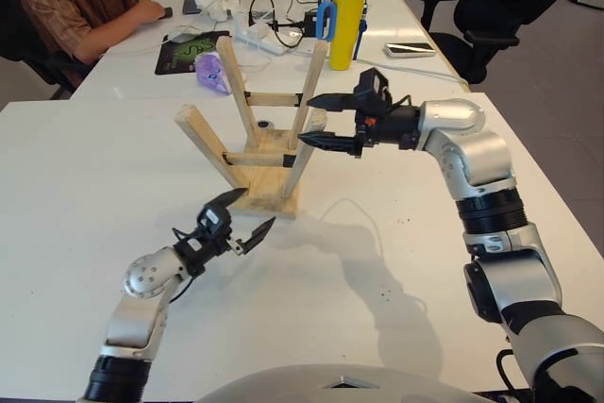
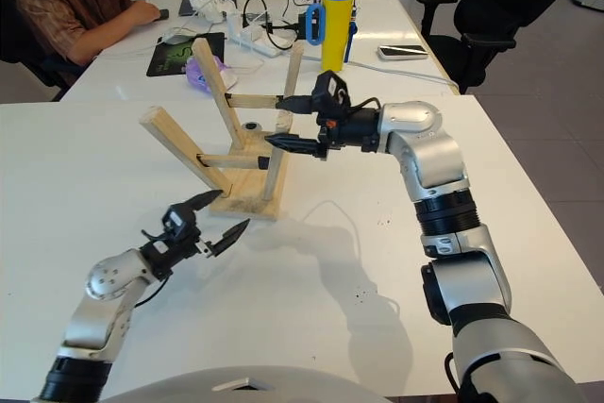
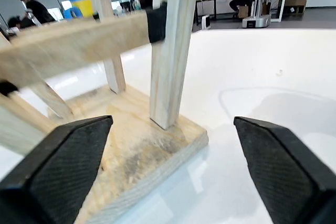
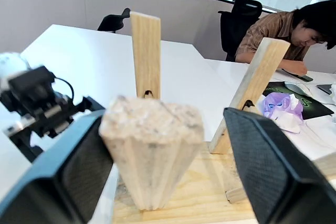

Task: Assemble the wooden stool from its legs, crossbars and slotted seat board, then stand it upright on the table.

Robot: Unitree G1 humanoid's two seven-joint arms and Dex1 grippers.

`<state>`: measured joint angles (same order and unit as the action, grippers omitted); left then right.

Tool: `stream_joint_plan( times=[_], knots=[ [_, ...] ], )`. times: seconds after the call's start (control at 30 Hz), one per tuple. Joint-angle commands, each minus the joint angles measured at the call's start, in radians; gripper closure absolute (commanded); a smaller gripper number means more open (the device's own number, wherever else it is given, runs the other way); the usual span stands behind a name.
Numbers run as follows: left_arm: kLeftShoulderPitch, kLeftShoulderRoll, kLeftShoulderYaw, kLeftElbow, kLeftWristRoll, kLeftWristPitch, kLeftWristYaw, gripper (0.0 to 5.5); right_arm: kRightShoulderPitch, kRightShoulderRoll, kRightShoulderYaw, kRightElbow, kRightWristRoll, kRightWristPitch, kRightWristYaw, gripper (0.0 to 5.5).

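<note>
stool [image 1: 247, 139] sitting upside down on table [image 1: 85, 167], seat board [image 1: 274, 200] down | right gripper [image 1: 309, 121] straddling its 3 o'clock leg [image 1: 315, 68], spread wide, gripping nothing | left gripper [image 1: 255, 209] gaping empty at 6 o'clock | risk: lifting by one leg pulling joint loose

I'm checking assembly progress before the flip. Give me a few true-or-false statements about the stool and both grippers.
The stool stands upside down, seat board on the table. True.
The right gripper is shut on a crossbar. False: its jaws are open around a leg's top end.
The left gripper grips the seat board. False: its jaws are open beside the board's near corner.
Crossbars join the legs. True.
</note>
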<state>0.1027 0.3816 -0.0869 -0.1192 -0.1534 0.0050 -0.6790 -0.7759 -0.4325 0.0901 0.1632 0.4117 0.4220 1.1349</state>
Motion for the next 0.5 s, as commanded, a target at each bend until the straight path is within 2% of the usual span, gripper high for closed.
stream_joint_plan(
  times=[0.03,0.13,0.23,0.4,0.43,0.47,0.5],
  knots=[
    [-0.034,-0.025,-0.023,0.092,0.039,0.059,0.057,1.19,-0.055,-0.008,-0.149,-0.082,0.195,0.148,-0.022,2.30],
    [-0.062,-0.033,-0.039,0.162,0.071,0.113,0.092,1.19,-0.142,0.026,-0.274,-0.083,0.346,0.223,-0.116,2.68],
    [-0.073,-0.029,-0.063,0.209,0.097,0.174,0.109,1.19,-0.215,0.081,-0.344,-0.075,0.422,0.224,-0.227,3.11],
    [-0.044,-0.010,-0.101,0.199,0.105,0.226,0.086,1.19,-0.260,0.192,-0.332,-0.127,0.426,0.165,-0.379,3.86],
    [-0.041,-0.007,-0.106,0.199,0.106,0.230,0.084,1.19,-0.243,0.237,-0.315,-0.135,0.419,0.158,-0.423,3.86],
    [-0.038,-0.006,-0.108,0.200,0.105,0.230,0.085,1.19,-0.206,0.291,-0.285,-0.124,0.401,0.162,-0.478,3.86],
    [-0.037,-0.005,-0.112,0.201,0.104,0.232,0.085,1.19,-0.110,0.341,-0.179,-0.081,0.306,0.172,-0.548,3.86]
  ],
)
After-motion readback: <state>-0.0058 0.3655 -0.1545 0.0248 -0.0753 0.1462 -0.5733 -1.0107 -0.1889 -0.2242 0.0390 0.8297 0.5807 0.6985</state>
